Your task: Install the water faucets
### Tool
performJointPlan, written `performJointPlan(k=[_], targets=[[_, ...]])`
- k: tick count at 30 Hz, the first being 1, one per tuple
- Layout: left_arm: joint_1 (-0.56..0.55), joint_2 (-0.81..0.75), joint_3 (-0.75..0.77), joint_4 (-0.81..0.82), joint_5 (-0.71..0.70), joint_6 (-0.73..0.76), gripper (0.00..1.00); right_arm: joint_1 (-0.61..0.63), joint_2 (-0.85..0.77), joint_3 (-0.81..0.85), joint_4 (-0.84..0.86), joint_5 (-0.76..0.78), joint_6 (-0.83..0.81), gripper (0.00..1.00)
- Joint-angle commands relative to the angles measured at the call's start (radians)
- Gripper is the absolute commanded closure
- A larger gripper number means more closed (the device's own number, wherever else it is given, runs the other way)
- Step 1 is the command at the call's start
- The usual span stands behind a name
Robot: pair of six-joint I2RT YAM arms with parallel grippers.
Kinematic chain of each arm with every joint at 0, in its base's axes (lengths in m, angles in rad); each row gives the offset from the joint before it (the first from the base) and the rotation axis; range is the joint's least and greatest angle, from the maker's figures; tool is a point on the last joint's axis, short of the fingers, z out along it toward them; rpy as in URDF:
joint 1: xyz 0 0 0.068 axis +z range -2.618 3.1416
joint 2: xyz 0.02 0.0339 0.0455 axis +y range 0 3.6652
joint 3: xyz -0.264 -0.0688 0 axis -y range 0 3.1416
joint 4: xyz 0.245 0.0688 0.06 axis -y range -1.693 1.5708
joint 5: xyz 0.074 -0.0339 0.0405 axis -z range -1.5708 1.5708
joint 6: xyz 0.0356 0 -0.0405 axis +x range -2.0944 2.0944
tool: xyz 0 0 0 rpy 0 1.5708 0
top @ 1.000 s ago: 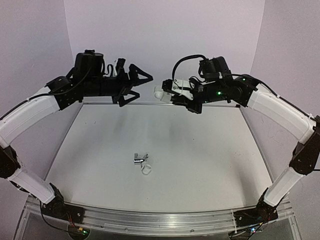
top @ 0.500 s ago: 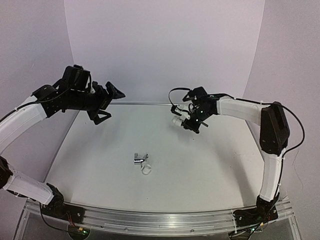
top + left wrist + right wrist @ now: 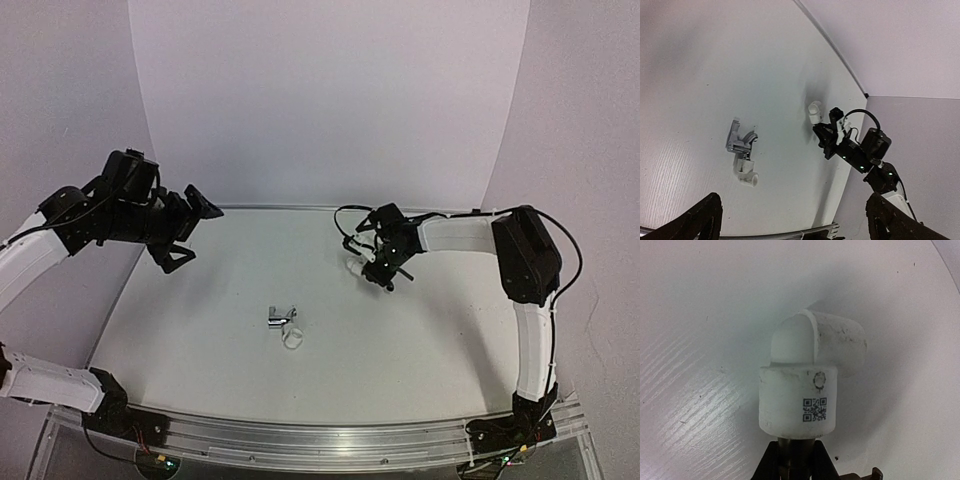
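Note:
My right gripper (image 3: 376, 262) is low over the far middle of the table, shut on a dark stem (image 3: 795, 455), seemingly the matte black faucet's. The stem enters a white elbow fitting (image 3: 805, 385) that touches or nearly touches the table; the faucet's body is hidden. The elbow also shows in the top view (image 3: 355, 266) and the left wrist view (image 3: 814, 111). The chrome faucet (image 3: 280, 317) lies mid-table with a small white fitting (image 3: 293, 340) at its end; both show in the left wrist view (image 3: 740, 140). My left gripper (image 3: 192, 234) is open and empty, high at the far left.
The white table (image 3: 420, 340) has a metal rail (image 3: 320, 440) along its near edge and plain walls behind and beside it. My right arm (image 3: 520, 260) arches over the table's right side.

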Motion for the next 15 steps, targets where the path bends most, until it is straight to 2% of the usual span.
performJointPlan(k=[1,7,15], targets=[[0.002,0.072,0.070,-0.093,-0.017,0.051,0.00,0.005,-0.026,-0.042,0.083,0.027,0.041,0.93],[0.002,0.121,0.093,-0.098,-0.025,0.092,0.00,0.005,-0.034,-0.097,0.100,0.021,0.059,0.86],[0.004,0.183,0.113,-0.102,0.031,0.134,0.00,0.005,-0.113,-0.109,0.101,-0.014,0.104,0.47]])
